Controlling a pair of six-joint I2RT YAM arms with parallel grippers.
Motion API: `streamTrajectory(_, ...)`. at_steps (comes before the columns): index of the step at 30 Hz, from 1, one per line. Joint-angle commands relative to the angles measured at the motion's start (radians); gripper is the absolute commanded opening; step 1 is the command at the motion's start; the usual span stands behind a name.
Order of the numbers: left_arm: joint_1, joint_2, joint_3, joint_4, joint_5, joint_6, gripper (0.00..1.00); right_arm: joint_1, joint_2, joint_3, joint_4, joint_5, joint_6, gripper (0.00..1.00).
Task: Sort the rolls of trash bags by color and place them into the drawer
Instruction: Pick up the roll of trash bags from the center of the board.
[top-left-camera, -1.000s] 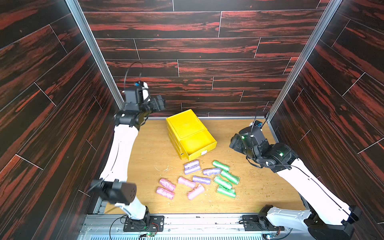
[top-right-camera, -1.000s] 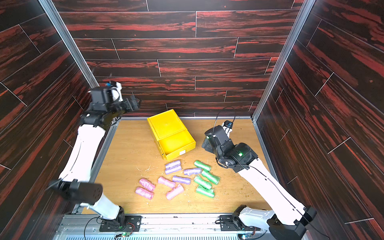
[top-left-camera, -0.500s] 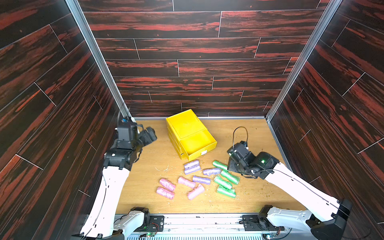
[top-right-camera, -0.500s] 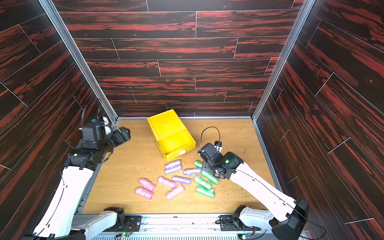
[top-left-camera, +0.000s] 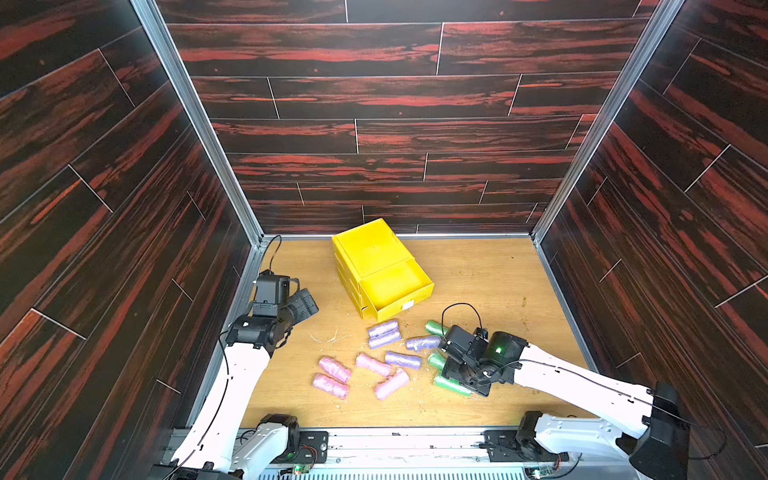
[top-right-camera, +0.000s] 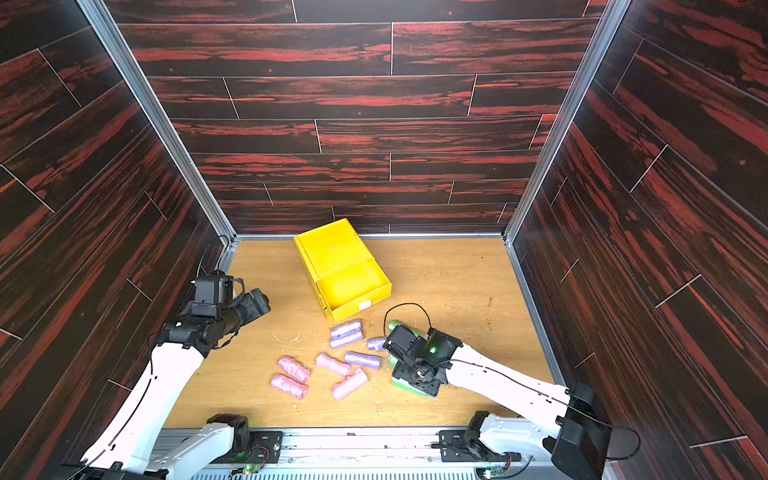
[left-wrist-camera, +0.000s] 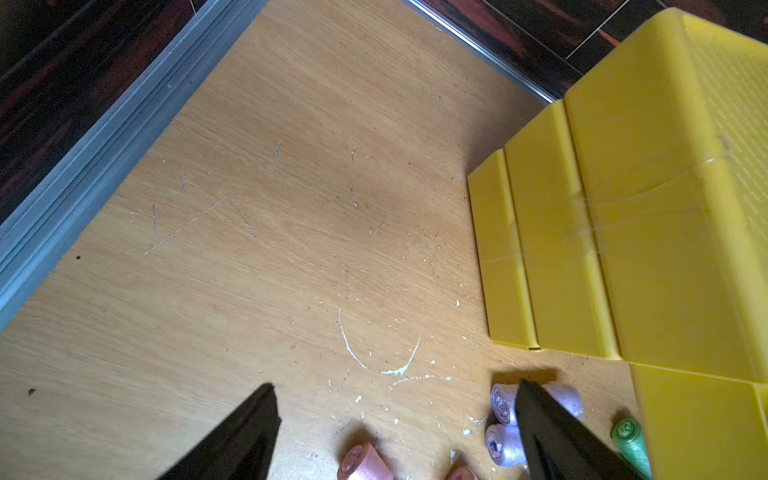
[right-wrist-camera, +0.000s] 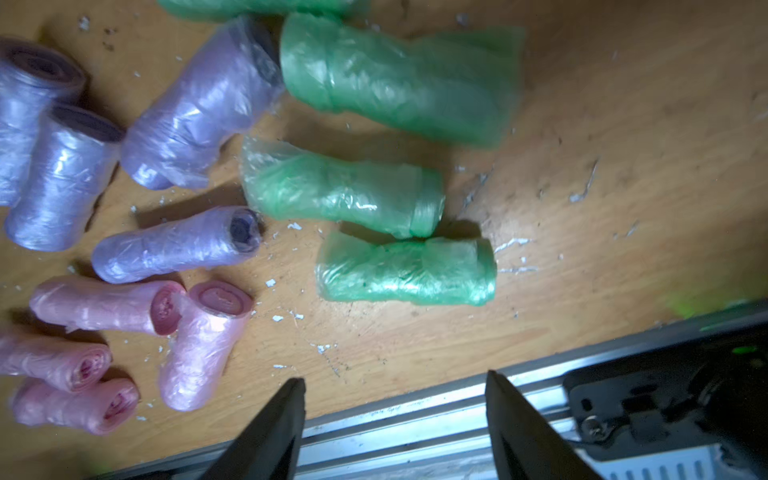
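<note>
Rolls of trash bags (top-left-camera: 372, 365) lie loose on the wooden floor (top-left-camera: 478, 282), just in front of the yellow drawer chest (top-left-camera: 365, 247). Both top views show its top drawer (top-left-camera: 395, 286) pulled out. Pink rolls (top-left-camera: 334, 370) lie nearest my left arm, with purple rolls (top-left-camera: 384, 334) in the middle. From above, my right arm covers most of the green rolls (right-wrist-camera: 340, 195). Only the right wrist view shows them clearly, with my right gripper (right-wrist-camera: 395, 378) spread and holding nothing. My left gripper (left-wrist-camera: 397, 388), also spread, hangs apart from the rolls. Its wrist view alone shows the chest's three stacked tiers from the side.
</note>
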Motion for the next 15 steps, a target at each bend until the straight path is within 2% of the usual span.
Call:
streamTrajectory(1, -0.001, 0.002, -0.006, 0.031, -0.021, -0.005, 0.93, 0.021, 0.021, 0.007, 0.072, -0.115, 0.284, 0.74)
streamTrajectory(8, -0.001, 0.019, 0.011, 0.038, -0.022, 0.000, 0.93, 0.020, 0.081, 0.054, 0.010, -0.142, 0.461, 0.76)
streamTrajectory(15, 0.000, 0.011, 0.004, 0.053, -0.019, 0.014, 0.93, 0.018, -0.014, -0.088, 0.129, -0.128, 0.654, 0.76)
